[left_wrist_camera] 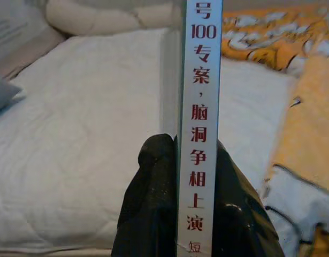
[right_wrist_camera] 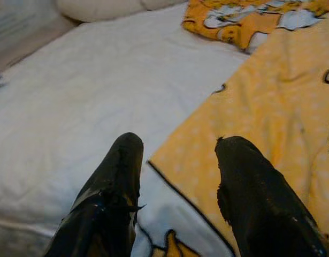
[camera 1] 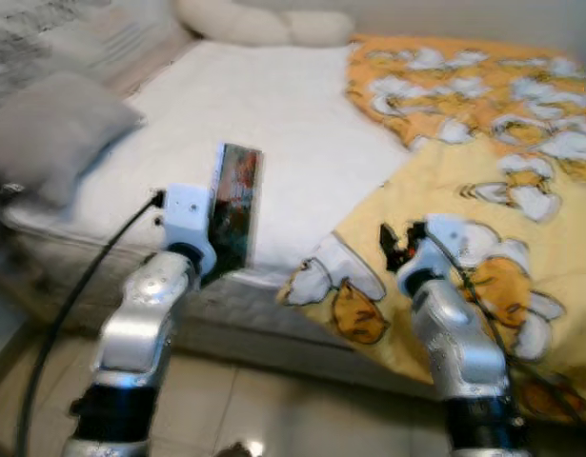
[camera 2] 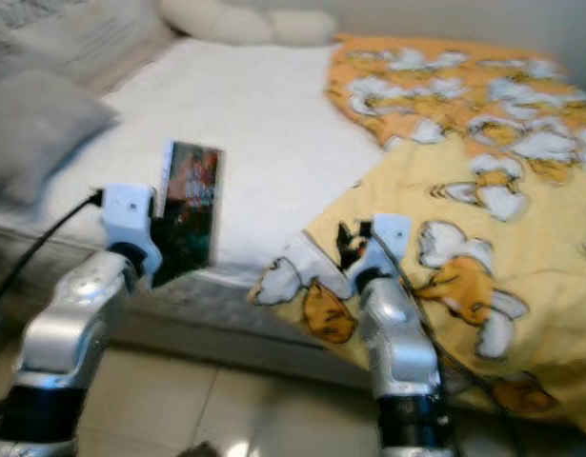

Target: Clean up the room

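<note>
white sheet is spread across the bed (camera 1: 273, 124), which takes up the upper half of the left eye frame, and a yellow blanket (camera 1: 483, 190) printed with white and orange ducks is draped over the right side of it, its corner hanging down past the mattress edge at lower centre. a book (camera 1: 233, 208) is held upright at centre left of the frame, just in front of the mattress edge, its dark, colourful cover turned toward the camera. the left gripper (left_wrist_camera: 196, 203) is clamped on the lower end of that book; in the left wrist view the two black fingers (left_wrist_camera: 148, 209) are pressed against either side of a pale spine printed with red chinese characters. the right gripper (right_wrist_camera: 177, 182) is seen at centre right, raised over the hanging blanket corner, with its fingers (right_wrist_camera: 119, 182) held apart and nothing between them; white sheet and yellow blanket are seen through the gap. a grey pillow (camera 1: 50, 133) is lying at the upper left edge, and a cream bolster (camera 1: 264, 24) is stretched along the top by the wall. pale floor tiles (camera 1: 273, 409) are seen along the bottom, somewhat blurred.
</note>
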Available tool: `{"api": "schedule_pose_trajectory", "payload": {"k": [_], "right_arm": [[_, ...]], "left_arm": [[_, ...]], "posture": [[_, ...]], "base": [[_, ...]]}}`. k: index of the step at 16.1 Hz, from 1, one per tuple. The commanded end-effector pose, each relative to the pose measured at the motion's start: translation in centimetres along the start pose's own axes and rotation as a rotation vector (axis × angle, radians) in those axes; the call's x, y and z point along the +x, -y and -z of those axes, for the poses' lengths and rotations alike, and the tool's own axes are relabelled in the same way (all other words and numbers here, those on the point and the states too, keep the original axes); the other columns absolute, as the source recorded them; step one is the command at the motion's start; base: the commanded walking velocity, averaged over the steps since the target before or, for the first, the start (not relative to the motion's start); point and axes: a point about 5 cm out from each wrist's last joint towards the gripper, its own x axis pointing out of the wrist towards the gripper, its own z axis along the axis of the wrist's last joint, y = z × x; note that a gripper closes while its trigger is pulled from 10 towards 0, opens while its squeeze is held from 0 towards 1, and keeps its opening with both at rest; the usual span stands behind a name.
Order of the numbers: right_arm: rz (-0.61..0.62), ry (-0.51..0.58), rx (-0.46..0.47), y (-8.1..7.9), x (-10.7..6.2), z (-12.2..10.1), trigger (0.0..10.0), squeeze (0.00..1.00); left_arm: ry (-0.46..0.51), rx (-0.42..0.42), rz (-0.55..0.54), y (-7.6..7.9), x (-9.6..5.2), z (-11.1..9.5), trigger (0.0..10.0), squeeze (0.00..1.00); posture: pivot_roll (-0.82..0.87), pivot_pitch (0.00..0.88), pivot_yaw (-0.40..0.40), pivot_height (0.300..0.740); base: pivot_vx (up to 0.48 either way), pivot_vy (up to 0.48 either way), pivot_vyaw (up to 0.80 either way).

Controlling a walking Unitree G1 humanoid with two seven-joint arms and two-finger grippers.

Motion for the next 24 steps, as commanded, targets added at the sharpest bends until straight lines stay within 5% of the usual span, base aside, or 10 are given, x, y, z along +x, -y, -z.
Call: {"api": "schedule_pose_trajectory", "payload": {"k": [1, 16, 24], "right_arm": [[0.026, 0.015, -0.015, 0.9, -0.1, -0.4, 10.0, 0.0], [0.045, 0.046, -0.161, 2.5, -2.2, 0.3, 10.0, 0.0], [-0.004, 0.021, -0.119, 2.7, -3.3, 0.8, 10.0, 0.0]], "left_arm": [[0.053, 0.003, 0.017, 0.3, 0.0, -0.9, 10.0, 0.0], [0.006, 0.007, 0.0, -0.9, -2.6, 1.4, 10.0, 0.0], [-0.016, 0.022, -0.001, -0.8, -4.1, 2.0, 10.0, 0.0]], "posture": [[0.02, 0.0, 0.026, 0.74], [0.02, 0.0, 0.042, 0.74], [0.02, 0.0, 0.057, 0.74]], "base": [[0.277, 0.0, -0.62], [0.189, 0.0, 0.0], [0.0, 0.035, 0.0]]}}
